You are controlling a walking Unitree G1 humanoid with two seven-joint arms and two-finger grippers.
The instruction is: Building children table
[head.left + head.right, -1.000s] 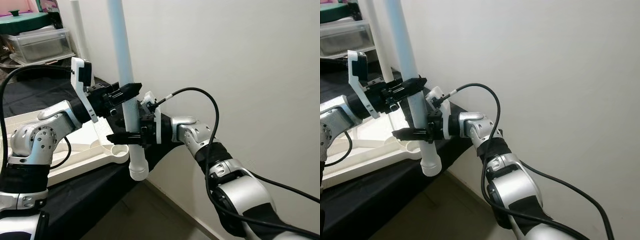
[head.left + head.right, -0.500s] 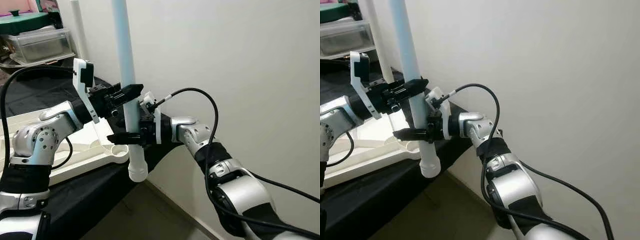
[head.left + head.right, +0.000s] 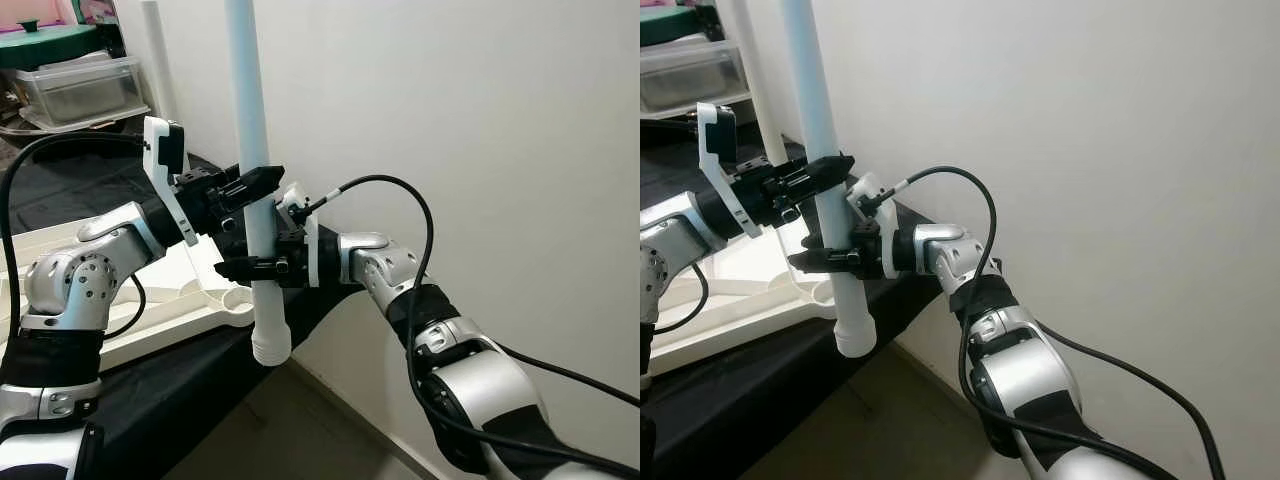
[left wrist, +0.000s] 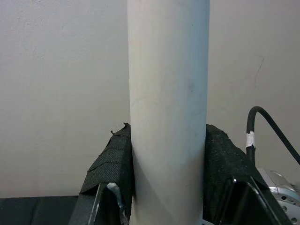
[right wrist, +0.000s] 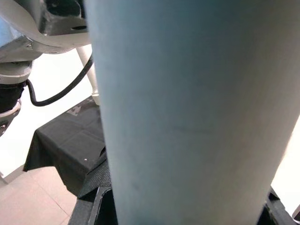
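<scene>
While both grippers are clamping one white table leg [image 3: 250, 150], the left eye view is listing the left gripper [image 3: 250, 187] closing on the tube from the robot's left, and the right gripper [image 3: 262, 268] closing on it just below, from the right. Leg: standing nearly upright, upper end running out of frame above the left gripper, flanged lower end [image 3: 270, 343] hanging free below the right gripper, past the edge of the black-draped surface [image 3: 180, 380]. White tabletop [image 3: 170, 310]: lying flat on that cloth, behind and beside the right gripper, with a round corner socket [image 3: 238, 297] sitting just beside the tube. Right eye view: showing the same stack, left gripper above, right gripper beneath, leg end over bare floor [image 3: 890, 420]. Left wrist view: leg filling the gap between two padded fingers [image 4: 112, 159], both pressing on its sides. Right wrist view: tube pressing close against the lens, dark finger pads at its edges. Risk, as a judgement: the flanged end is hanging beside the socket rather than over it, so lowering now would be striking the rim or missing it; uneven pull between the two grips would be tilting or twisting the leg, and a slipping pad would be dropping it to the floor.
</scene>
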